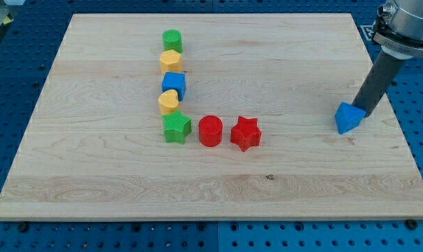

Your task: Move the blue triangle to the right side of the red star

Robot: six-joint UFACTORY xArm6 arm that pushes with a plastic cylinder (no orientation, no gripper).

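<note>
On the wooden board [92, 175], going from the view's left, a column of blocks runs down from the view's top: a green cylinder [172, 40], then a yellow hexagon-like block [171, 61] just below it, a blue cube [174, 85], a yellow block [168, 102] that looks heart-shaped, though its outline is hard to read from this angle, and a green star [176, 127] at the foot of the column. Each of these sits touching or nearly touching its neighbour.

From the green star a short row leads toward the view's right: a red cylinder [211, 131] just beside it, then the red star [245, 133] just beside that. Together the column and row form an L.

To the right of the red star the board is bare wood all the way to the blue triangle [349, 117], which lies well apart from it, near the board's right edge and a little higher in the view than the red star. No block stands between the two.

My tip [358, 110] rests against the blue triangle's upper right side, the dark rod rising from it toward the view's top right corner. There is no hand or jaw here, only the bare rod end, holding nothing and merely touching the triangle.
</note>
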